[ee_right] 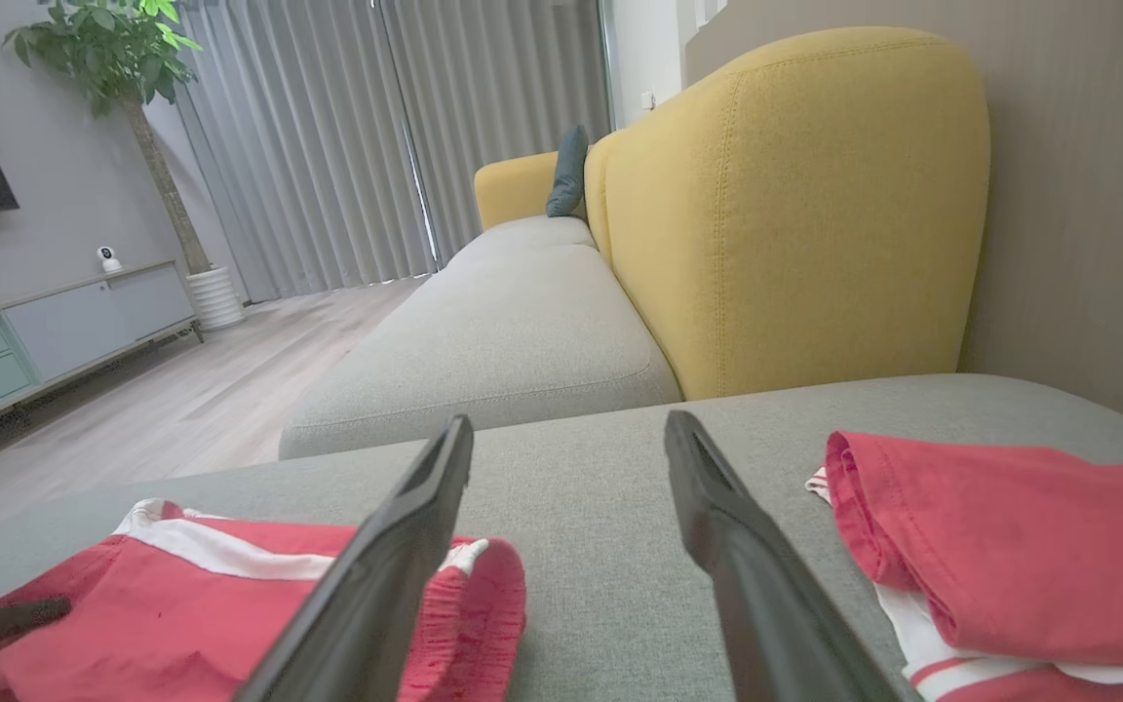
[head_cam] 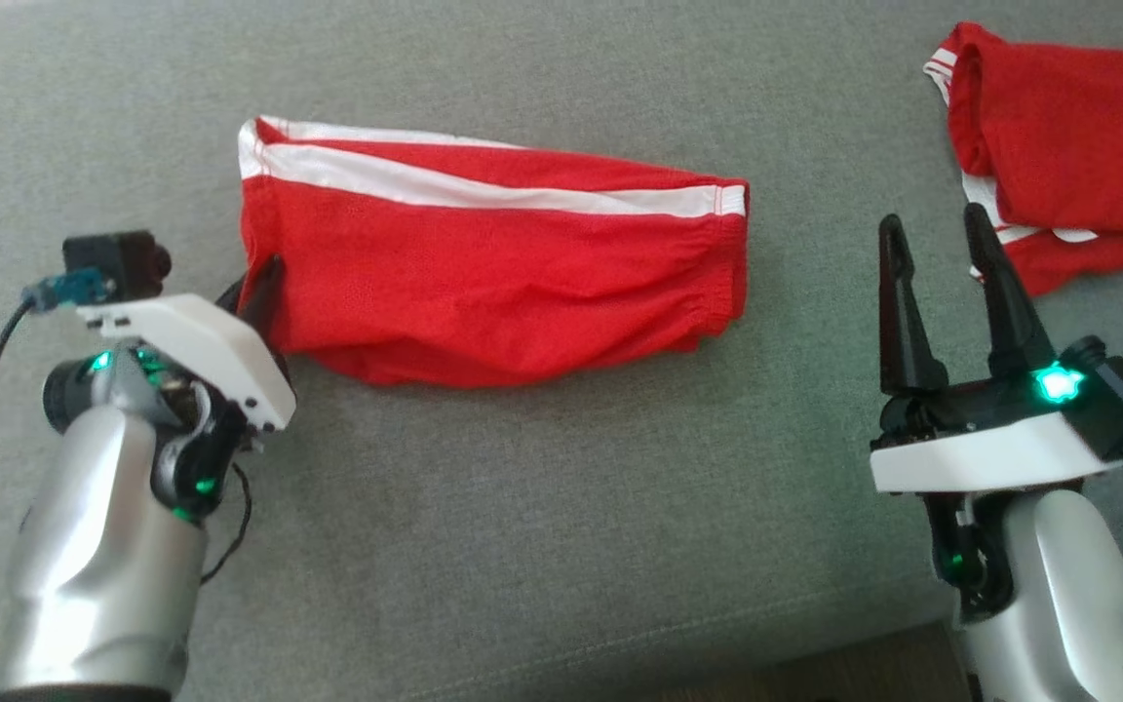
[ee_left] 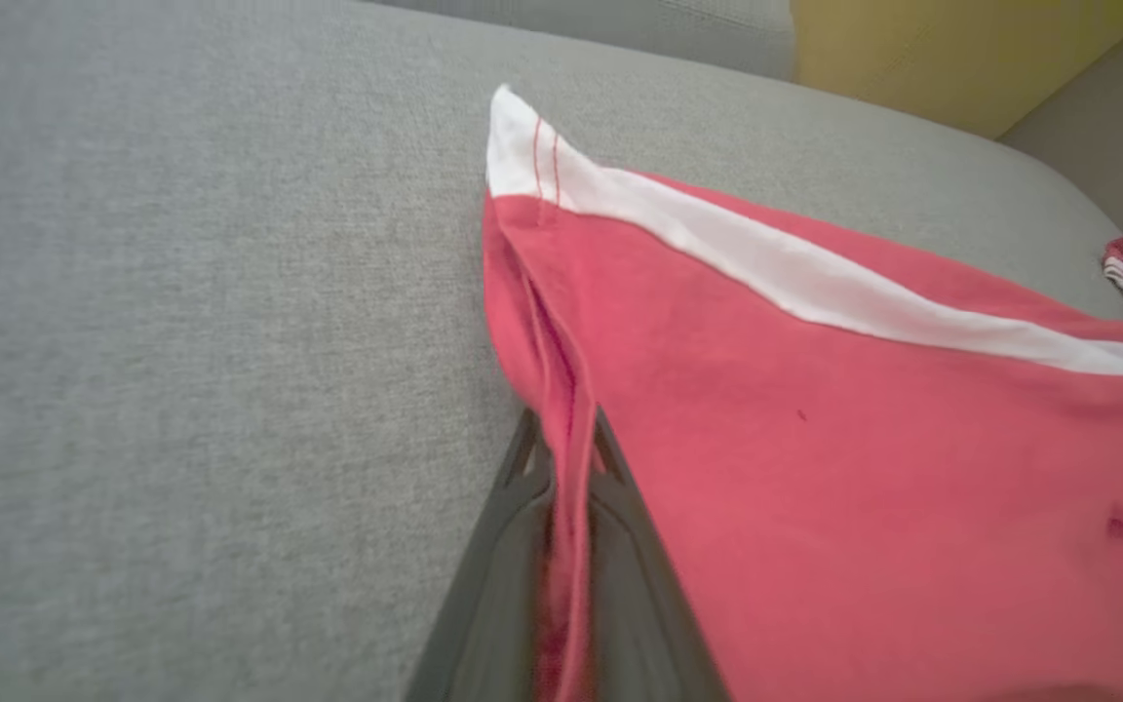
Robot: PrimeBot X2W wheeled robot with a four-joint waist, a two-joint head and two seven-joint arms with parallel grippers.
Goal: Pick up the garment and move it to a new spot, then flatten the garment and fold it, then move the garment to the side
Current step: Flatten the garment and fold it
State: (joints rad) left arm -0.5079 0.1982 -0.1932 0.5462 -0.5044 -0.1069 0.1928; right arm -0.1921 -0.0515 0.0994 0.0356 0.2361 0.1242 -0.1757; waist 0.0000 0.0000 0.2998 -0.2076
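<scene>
The garment (head_cam: 493, 263) is a pair of red shorts with a white side stripe, lying folded flat in the middle of the grey sofa cushion (head_cam: 522, 507). My left gripper (head_cam: 264, 288) is at its left end, shut on the garment's hem. The left wrist view shows the red fabric (ee_left: 815, 439) pinched between the two dark fingers (ee_left: 513, 507) of the left gripper (ee_left: 561, 424). My right gripper (head_cam: 932, 219) hovers open to the right of the garment, with nothing between its fingers. In the right wrist view the gripper (ee_right: 569, 424) stands over bare cushion beyond the garment's waistband end (ee_right: 181, 604).
Another red garment (head_cam: 1059, 146) with white trim lies folded at the far right of the cushion, close to my right gripper's fingers. A yellow backrest (ee_right: 786, 195) rises behind the seat. The cushion's front edge (head_cam: 815, 639) runs under my right arm.
</scene>
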